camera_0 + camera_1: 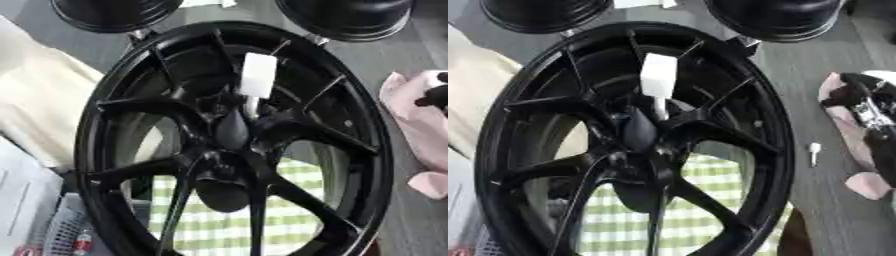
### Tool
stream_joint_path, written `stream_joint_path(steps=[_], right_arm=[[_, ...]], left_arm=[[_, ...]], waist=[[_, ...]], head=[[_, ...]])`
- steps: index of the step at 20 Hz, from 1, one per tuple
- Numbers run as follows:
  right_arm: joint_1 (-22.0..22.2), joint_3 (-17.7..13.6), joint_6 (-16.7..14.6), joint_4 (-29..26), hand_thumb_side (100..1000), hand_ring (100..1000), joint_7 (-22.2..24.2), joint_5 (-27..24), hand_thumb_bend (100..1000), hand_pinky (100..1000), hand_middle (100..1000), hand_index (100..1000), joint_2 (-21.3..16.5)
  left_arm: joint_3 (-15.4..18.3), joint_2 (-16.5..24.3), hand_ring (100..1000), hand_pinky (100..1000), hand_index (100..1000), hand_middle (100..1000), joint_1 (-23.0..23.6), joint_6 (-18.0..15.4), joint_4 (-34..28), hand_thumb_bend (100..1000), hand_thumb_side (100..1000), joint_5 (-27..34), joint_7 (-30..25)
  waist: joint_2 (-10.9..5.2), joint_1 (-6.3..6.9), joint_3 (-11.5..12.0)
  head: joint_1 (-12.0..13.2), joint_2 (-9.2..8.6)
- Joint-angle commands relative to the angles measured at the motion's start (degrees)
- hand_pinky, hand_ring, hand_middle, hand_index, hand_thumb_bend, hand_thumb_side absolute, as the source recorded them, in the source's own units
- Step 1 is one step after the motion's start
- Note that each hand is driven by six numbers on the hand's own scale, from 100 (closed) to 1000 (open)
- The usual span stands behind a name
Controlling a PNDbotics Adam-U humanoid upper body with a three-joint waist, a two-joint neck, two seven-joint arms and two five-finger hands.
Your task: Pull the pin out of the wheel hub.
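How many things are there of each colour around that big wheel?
Black: 3, the big wheel and two round black things at the top.
White: 2, the pin in the hub and a small pin on the table.
Pink: 1, a cloth.
Total: 6

black wheel hub (pixel 636 145), white pin (pixel 658 80) in centre

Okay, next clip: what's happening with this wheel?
A black wheel fills the view, standing over a green checked cloth. A white pin still sits in its hub, handle up, and nothing touches it. The robot's right hand shows only at the right edge, over a pink cloth, well away from the pin. A second small white pin lies on the table beside the wheel. The left hand is not in view.
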Motion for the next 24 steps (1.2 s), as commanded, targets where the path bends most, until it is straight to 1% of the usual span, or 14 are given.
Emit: stream_joint_path(steps=[1, 4, 8, 10, 12, 15, 18, 20, 24], right_arm=[[-2.2, 0.8, -3.7, -3.2, 453, 705, 1.4, 0.3, 311, 930, 640, 788, -10.9], [-4.4, 1.9, -7.3, -3.5, 450, 717, 3.0, 1.4, 338, 911, 654, 791, -18.8], [-7.3, 4.1, -10.4, -3.5, 456, 730, 4.9, 3.8, 385, 889, 669, 794, -27.9], [-9.2, 5.8, -11.7, -3.3, 462, 738, 6.2, 5.6, 407, 879, 679, 797, -31.6], [-10.8, 7.2, -12.8, -3.1, 460, 741, 7.3, 7.2, 423, 871, 684, 797, -34.0], [-14.0, 9.9, -14.8, -2.9, 459, 745, 9.6, 9.6, 439, 862, 689, 797, -36.7], [-17.1, 12.8, -16.5, -2.0, 463, 746, 12.3, 11.0, 440, 861, 691, 797, -37.6], [-19.4, 14.9, -17.4, -1.7, 466, 747, 14.8, 11.4, 442, 861, 691, 797, -37.5], [-24.6, 19.2, -18.5, -0.5, 467, 750, 20.0, 11.8, 453, 859, 695, 797, -36.0]], left_arm=[[0.2, 1.9, 652, 612, 674, 516, -0.1, 0.2, -1.3, 676, 532, -0.5, -0.1], [0.1, 2.2, 652, 612, 674, 516, 0.2, 0.3, -1.3, 676, 532, -0.6, -0.2], [0.0, 2.5, 651, 611, 674, 516, 0.3, 0.5, -1.3, 676, 532, -0.6, -0.2], [-0.1, 2.7, 651, 611, 673, 516, 0.2, 0.6, -1.3, 676, 531, -0.6, -0.3], [-0.2, 2.9, 651, 611, 673, 516, 0.2, 0.7, -1.3, 676, 531, -0.7, -0.4], [-0.3, 3.2, 650, 610, 673, 515, 0.1, 0.8, -1.2, 676, 531, -0.7, -0.5], [-0.5, 3.5, 650, 610, 673, 515, -0.1, 0.9, -1.2, 675, 531, -0.7, -0.7], [-0.6, 3.6, 650, 610, 673, 515, -0.2, 0.9, -1.2, 676, 530, -0.7, -0.8], [-0.7, 3.9, 649, 609, 672, 515, -0.5, 0.9, -1.1, 677, 530, -0.6, -1.0]], waist=[[-1.89, -0.15, 0.0], [-2.35, -0.48, 0.2], [-2.63, -0.87, 0.6], [-2.69, -1.04, 1.1], [-2.71, -1.19, 1.5], [-2.67, -1.58, 2.1], [-2.65, -1.95, 2.6], [-2.65, -2.16, 3.0], [-2.58, -2.51, 3.6]], head=[[-0.3, 0.6], [-0.5, 1.07], [-1.2, 1.53], [-1.5, 1.48], [-1.7, 1.47], [-2.1, 1.09], [-2.3, 0.73], [-2.3, 0.62], [-2.7, 0.78]])
